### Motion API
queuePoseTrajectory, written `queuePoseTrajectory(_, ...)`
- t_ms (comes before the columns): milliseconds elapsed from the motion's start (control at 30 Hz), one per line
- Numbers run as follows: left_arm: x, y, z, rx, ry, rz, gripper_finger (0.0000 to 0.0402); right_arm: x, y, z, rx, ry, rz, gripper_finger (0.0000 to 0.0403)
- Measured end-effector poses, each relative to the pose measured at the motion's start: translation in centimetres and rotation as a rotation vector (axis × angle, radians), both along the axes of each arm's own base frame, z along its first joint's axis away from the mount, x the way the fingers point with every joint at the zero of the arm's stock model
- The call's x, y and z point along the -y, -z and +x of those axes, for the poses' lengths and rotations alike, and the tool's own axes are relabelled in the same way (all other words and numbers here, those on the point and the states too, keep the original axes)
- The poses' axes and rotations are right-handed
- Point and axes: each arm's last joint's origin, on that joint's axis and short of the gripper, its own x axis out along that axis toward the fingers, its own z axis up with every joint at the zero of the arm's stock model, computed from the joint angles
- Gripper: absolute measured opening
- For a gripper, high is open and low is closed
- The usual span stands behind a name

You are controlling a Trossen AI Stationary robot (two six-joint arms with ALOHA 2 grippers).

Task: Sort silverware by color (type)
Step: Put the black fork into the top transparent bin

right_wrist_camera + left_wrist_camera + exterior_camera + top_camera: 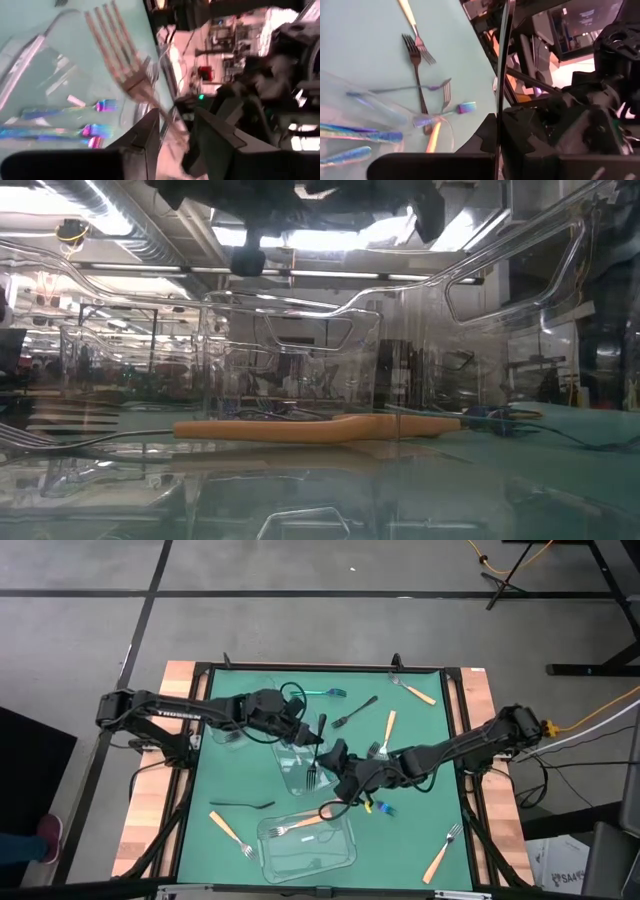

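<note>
My left gripper [312,736] reaches in from the table's left and is shut on a slim black utensil [322,723] over the middle clear container [290,776]. My right gripper [330,762] comes from the right and is part open near a dull-metal fork [312,776] beside that container. Iridescent utensils [355,135] lie inside the container. An orange-handled fork [300,825] lies flat in the near container [335,858]; the low view shows it too [300,428]. More silverware lies flat on the green mat. My left gripper pinches the black utensil between its two fingers; the thin handle [499,131] runs edge-on up out of the hold. It is lifted clear of the table. My right gripper is part open near the fork's handle just behind the neck [154,106]. The tines [107,30] stick out past the fingers, above the mat and the container.
A third clear container [232,736] stands at the left. On the mat lie a black fork [355,712], a black utensil [242,805], a teal one [325,692], a blue one [380,808] and orange-handled forks [415,691], [387,730], [230,830], [442,858].
</note>
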Motion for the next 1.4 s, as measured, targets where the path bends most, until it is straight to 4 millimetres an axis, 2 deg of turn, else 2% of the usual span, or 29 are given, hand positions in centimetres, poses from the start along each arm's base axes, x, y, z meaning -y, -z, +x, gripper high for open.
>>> queuePoseTrajectory(233,-2.2,-0.1,-0.4,0.019,0.022,0.056,0.0,0.4,-0.1,-1.1,-0.051,0.051,0.075,0.0117)
queuePoseTrajectory(533,-7.2,-0.7,-2.1,0.061,-0.024,0.163,0.0,1.4,0.6,-1.4,-0.117,0.129,0.156,0.0117)
queuePoseTrajectory(767,-11.6,-2.3,-5.7,0.105,-0.104,0.251,0.0,3.9,1.0,-1.1,-0.146,0.207,0.269,0.0117)
queuePoseTrajectory(933,-13.4,-3.3,-8.9,0.067,-0.171,0.378,0.0,6.1,1.2,-0.7,-0.154,0.247,0.369,0.0117)
queuePoseTrajectory(1033,-13.8,-3.3,-10.6,-0.018,-0.197,0.458,0.0,7.6,1.3,-0.6,-0.16,0.277,0.425,0.0117)
queuePoseTrajectory(1200,-13.6,-2.6,-13.3,-0.254,-0.241,0.552,0.0,10.0,1.3,-0.5,-0.161,0.306,0.558,0.0117)
queuePoseTrajectory(1400,-13.0,-1.1,-14.9,-0.541,-0.196,0.605,0.0,13.0,1.5,-0.4,-0.162,0.331,0.703,0.0117)
